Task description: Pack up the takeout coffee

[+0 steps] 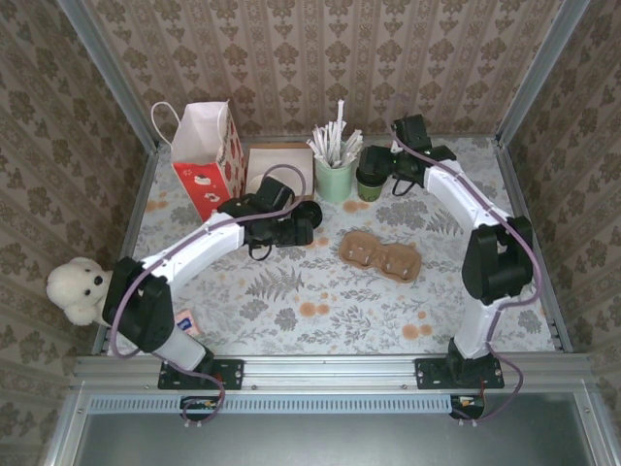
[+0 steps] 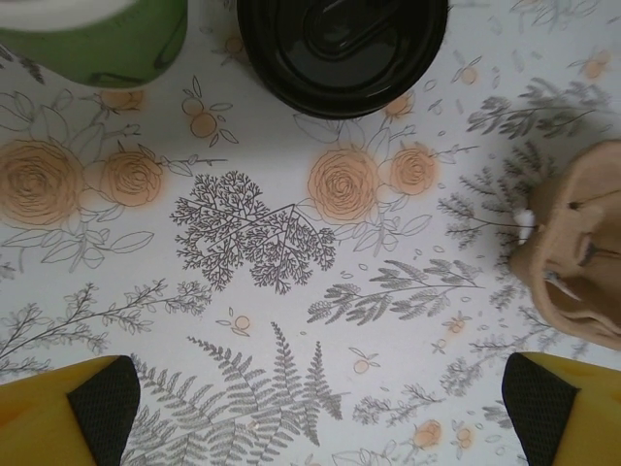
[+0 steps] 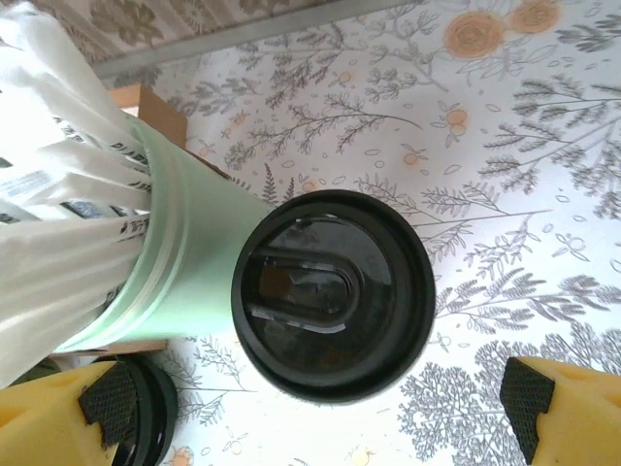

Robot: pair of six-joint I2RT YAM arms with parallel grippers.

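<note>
Yellow, black-padded fingers point(image 3: 44, 427) of the right pincer point(image 3: 318, 400) stand spread wide and grip nothing, one to each side of the takeout coffee point(image 3: 335, 296), whose black lid sits just ahead of them at the back of the worktop point(image 1: 291, 301). I judge this the reach for the cup: it is upright, unheld, not yet packed. Close on its left is a pale mint cup point(image 3: 184, 282) stuffed with wrapped straws point(image 3: 58, 175); whether the two touch I cannot tell. The next move calls for easing forward and down until the pads bracket the paper wall below the lid, one finger threading past the mint cup, then a gentle close and a level lift.

The left pincer point(image 2: 320, 400) is likewise open and empty over bare cloth, a loose black lid point(image 2: 340, 44) just ahead of it and the brown pulp carrier point(image 2: 582, 252) to its right. That carrier, both wells empty, lies well apart from the right-hand cup and looks the likely destination, though a red and white paper bag point(image 1: 206, 160) at the back left could serve.

Pale cloth printed with grey ferns and orange roses covers the worktop; damask wallpaper point(image 1: 291, 58) closes three sides, and a white teddy bear point(image 1: 78, 288) sits by the left edge
</note>
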